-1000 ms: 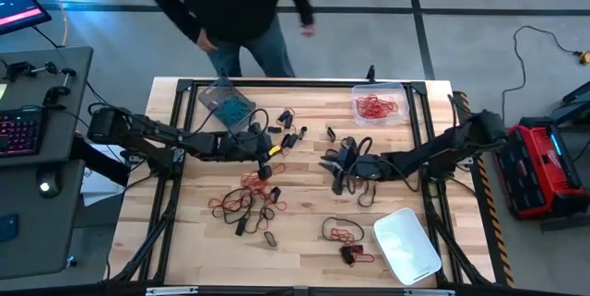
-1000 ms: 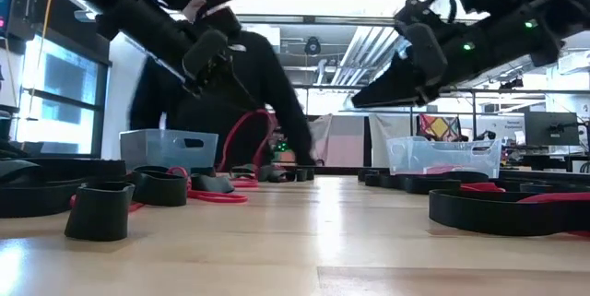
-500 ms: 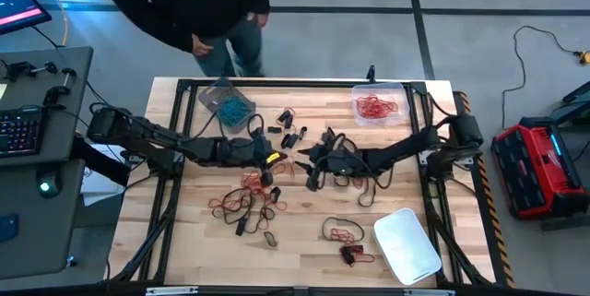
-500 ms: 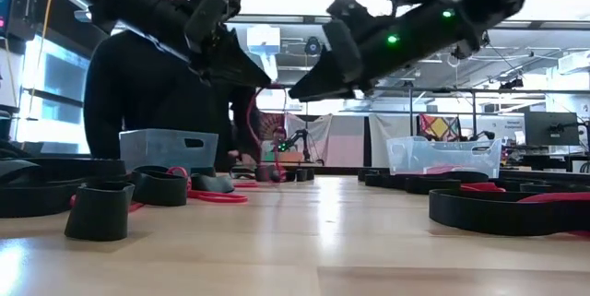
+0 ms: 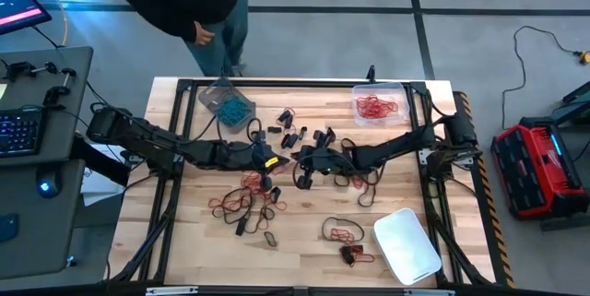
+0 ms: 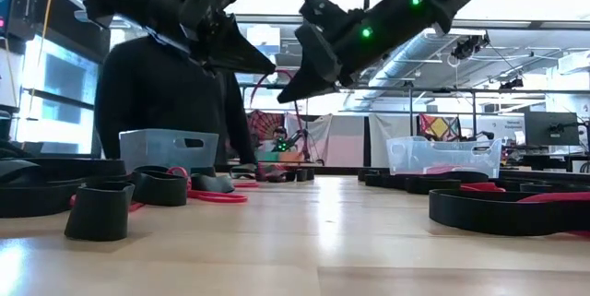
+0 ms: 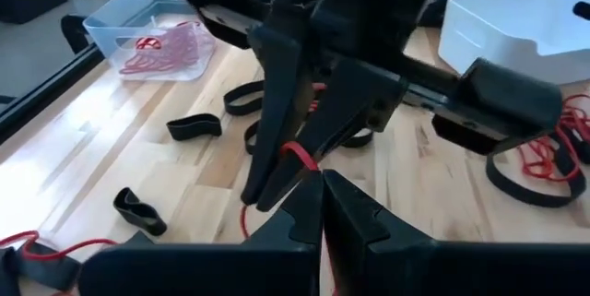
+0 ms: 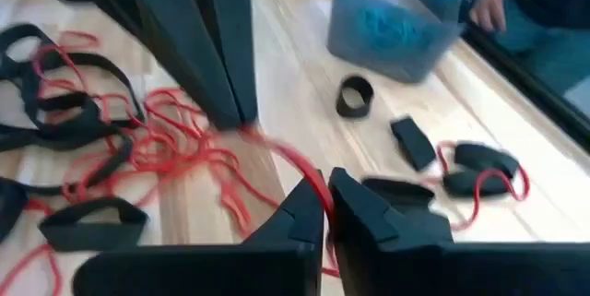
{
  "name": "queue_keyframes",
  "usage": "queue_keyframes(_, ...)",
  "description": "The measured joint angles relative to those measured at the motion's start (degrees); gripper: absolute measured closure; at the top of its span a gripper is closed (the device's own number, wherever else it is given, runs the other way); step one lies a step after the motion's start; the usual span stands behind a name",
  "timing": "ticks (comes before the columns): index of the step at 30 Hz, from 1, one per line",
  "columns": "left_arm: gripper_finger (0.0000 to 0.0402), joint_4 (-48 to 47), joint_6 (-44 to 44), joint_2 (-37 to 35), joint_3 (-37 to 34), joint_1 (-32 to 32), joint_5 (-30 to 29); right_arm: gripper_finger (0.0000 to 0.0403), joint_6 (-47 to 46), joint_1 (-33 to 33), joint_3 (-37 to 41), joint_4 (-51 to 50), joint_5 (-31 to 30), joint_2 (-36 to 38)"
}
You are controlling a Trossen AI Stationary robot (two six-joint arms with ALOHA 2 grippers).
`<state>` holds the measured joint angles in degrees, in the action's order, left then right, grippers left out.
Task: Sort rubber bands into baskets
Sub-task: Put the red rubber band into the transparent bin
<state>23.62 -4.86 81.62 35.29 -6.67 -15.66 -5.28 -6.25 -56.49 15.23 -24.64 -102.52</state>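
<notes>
Wooden tabletop (image 5: pixel 304 259) with a black frame; a person (image 5: pixel 198 1) in dark top and jeans stands at the far edge. Both arms reach toward the middle and meet above the boards. Left gripper (image 5: pixel 275 159) is clenched on a red rubber band (image 7: pixel 297 155), and the right gripper (image 5: pixel 297 158), fingers pinched together, grips the same band from the opposite side; the low view shows the two tips nearly touching in the air with the red loop (image 6: pixel 277 88) hanging between them. Three baskets: a grey-tinted one (image 5: pixel 224 100) at the far left holding teal bands, a clear one (image 5: pixel 380 102) at the far right holding red bands, a whitish one (image 5: pixel 407 243) at the near right corner, tilted to the table edge. Loose rubber bands lie scattered: a red and black tangle (image 5: pixel 245 200) under the left arm, black ones (image 5: pixel 293 135) near the far middle, a dark loop with red ones (image 5: pixel 343 232) just beside the whitish basket.
</notes>
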Motion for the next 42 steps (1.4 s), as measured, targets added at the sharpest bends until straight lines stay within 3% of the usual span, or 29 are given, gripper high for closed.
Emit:
queue_keyframes(5,0.0394,-0.2,1.3,0.0,0.0,-0.3,0.1,0.0396,-0.8,0.0,-0.6,-3.4,0.0,1.2)
queue_keyframes(11,0.0349,-2.0,2.1,0.0,0.0,-0.1,0.2,0.0401,-3.2,0.0,-0.4,-7.3,-0.6,4.3)
queue_keyframes(19,0.0275,-1.3,2.5,0.0,0.0,1.7,0.4,0.0402,-4.1,0.0,-0.4,-16.7,-6.0,9.7)
queue_keyframes(22,0.0259,-1.2,2.4,0.1,0.0,3.1,4.9,0.0403,-5.8,0.6,-0.4,-22.7,-9.5,12.9)
queue_keyframes(26,0.025,-0.3,2.1,1.1,0.0,4.6,9.1,0.0403,-7.9,2.4,-0.4,-31.4,-10.8,18.5)
queue_keyframes(36,0.025,5.9,2.4,6.0,-0.1,6.9,12.2,0.0403,-14.3,10.0,-0.3,-55.2,-18.9,33.1)
queue_keyframes(42,0.025,9.8,2.5,9.0,-0.1,7.8,14.0,0.0403,-14.7,17.1,1.2,-60.7,-21.0,37.0)
